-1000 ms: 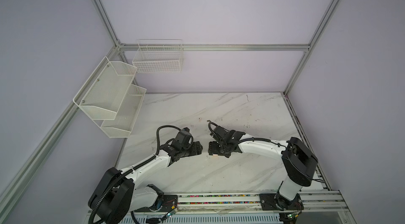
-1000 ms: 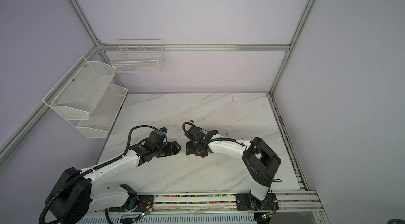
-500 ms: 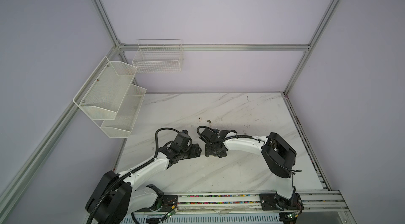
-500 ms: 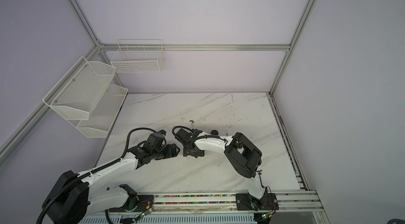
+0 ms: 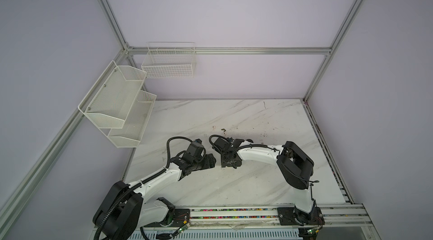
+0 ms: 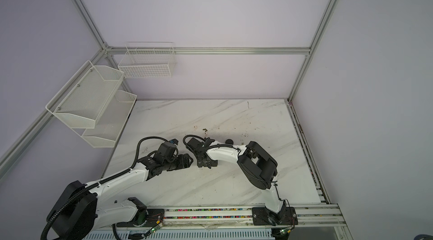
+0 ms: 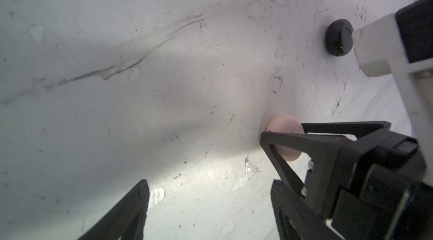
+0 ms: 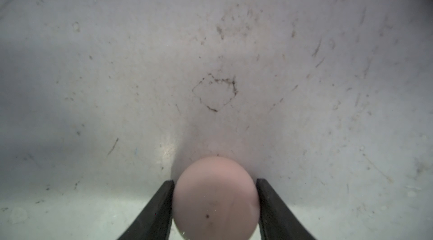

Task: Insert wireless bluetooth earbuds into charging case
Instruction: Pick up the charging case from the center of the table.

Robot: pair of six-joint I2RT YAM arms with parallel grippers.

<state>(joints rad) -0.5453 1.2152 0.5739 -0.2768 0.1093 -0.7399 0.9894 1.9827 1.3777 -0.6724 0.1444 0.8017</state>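
Both sides of the pink charging case (image 8: 215,203), resting near the middle of the tabletop (image 8: 93,86), are pinched by the right claw (image 8: 215,181), likely steadying it for opening. The left claw (image 7: 209,182) hovers beside it, spread and empty. No earbuds are discernible.

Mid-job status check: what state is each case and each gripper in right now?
left gripper: open, empty.
right gripper: shut on the pink case.
pink case: lid closed, flat on the table, gripped on two sides.
black case: lid closed, lying free on the table.
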